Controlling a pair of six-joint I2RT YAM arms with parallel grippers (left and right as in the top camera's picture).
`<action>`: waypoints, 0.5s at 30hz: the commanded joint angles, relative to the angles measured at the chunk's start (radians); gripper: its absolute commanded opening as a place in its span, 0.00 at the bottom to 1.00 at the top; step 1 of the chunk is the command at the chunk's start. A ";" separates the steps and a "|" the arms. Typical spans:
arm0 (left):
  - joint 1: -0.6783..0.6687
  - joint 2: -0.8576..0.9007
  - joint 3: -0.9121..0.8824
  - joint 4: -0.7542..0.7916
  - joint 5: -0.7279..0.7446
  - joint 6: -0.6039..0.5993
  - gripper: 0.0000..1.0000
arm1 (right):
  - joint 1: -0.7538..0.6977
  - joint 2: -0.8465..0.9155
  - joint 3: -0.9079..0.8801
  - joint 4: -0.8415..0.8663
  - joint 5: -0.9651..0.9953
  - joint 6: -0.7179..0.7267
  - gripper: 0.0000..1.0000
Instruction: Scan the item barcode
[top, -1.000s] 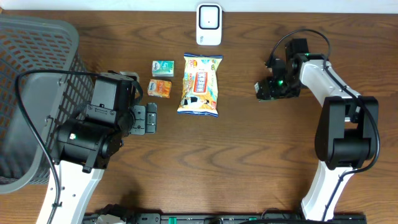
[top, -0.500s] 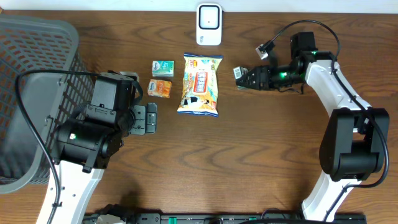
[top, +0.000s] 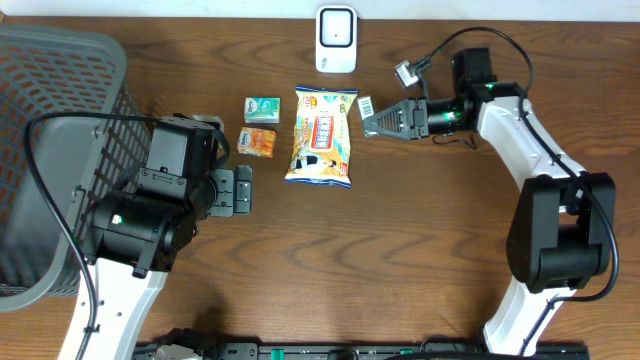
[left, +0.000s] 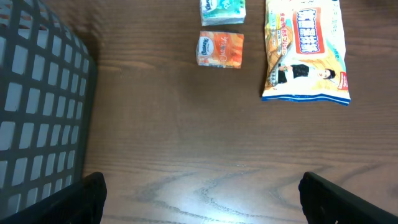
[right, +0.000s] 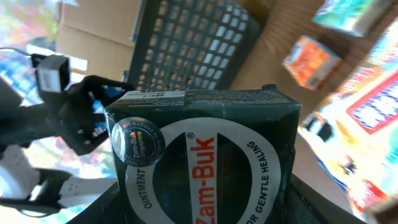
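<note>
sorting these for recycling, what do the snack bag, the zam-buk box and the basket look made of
Snack bag: probably thin plastic film; glossy printed surface with a flat sealed edge.
Zam-Buk box: likely printed card; crisp folded edges, a slightly shiny dark face and a round sticker.
Basket: apparently moulded plastic; dark grey, matte, with grid walls.
</note>
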 joint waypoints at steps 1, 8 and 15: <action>0.000 0.003 0.013 -0.005 -0.006 0.001 0.98 | 0.023 -0.012 0.001 0.039 -0.071 0.060 0.54; 0.000 0.003 0.013 -0.005 -0.006 0.001 0.98 | 0.048 -0.012 0.001 0.132 -0.005 0.172 0.55; 0.000 0.003 0.013 -0.005 -0.006 0.001 0.98 | 0.067 -0.012 0.001 0.150 0.024 0.181 0.55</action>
